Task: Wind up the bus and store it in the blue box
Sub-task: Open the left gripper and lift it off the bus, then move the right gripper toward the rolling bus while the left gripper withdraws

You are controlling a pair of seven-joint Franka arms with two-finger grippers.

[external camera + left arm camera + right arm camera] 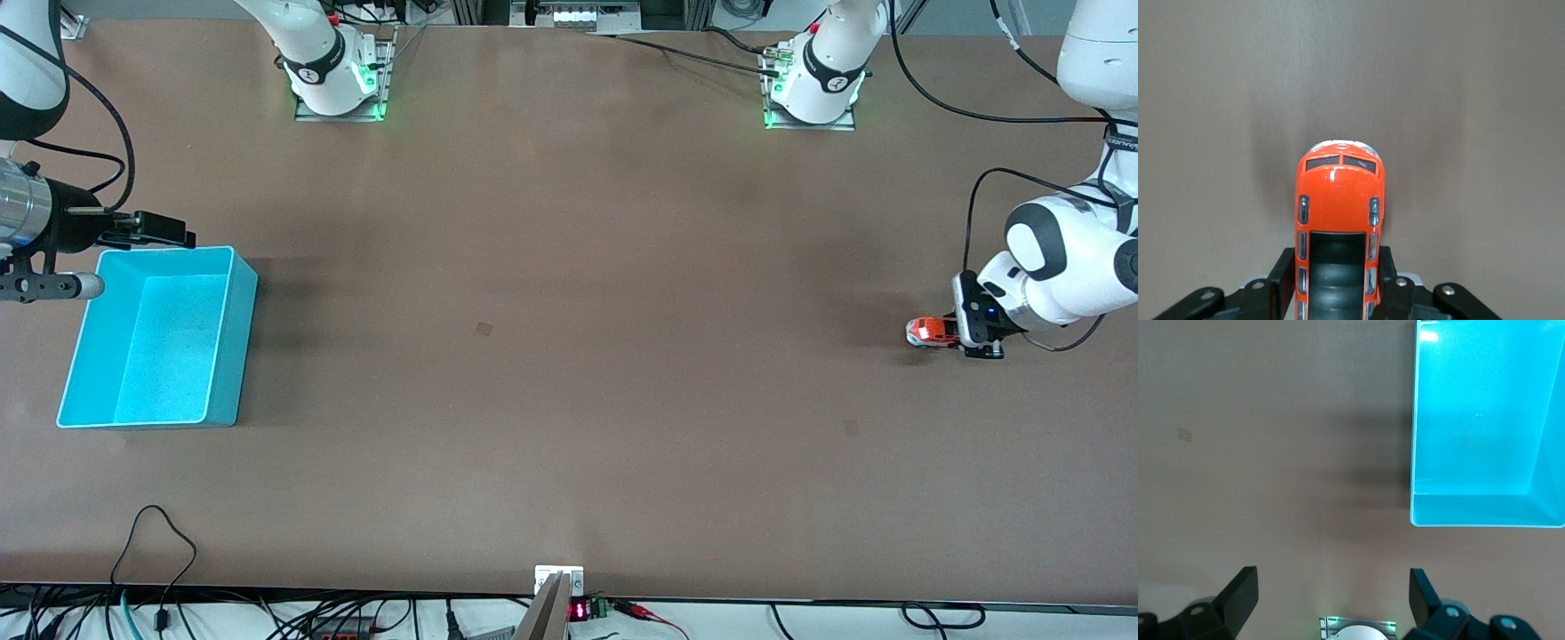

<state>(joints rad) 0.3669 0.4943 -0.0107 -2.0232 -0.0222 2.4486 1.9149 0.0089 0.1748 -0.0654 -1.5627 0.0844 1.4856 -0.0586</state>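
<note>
Left gripper (949, 334) clenches the bus (927, 331) by its rear, low at the table's (569, 373) left-arm edge. We see the right gripper (1333, 595) spread wide and waiting — just beside the blue box (222, 342) at the right-arm edge.

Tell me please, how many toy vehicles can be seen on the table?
1. The bus is at the left arm's end of the table, clamped in the left gripper. The blue box holds none.
</note>
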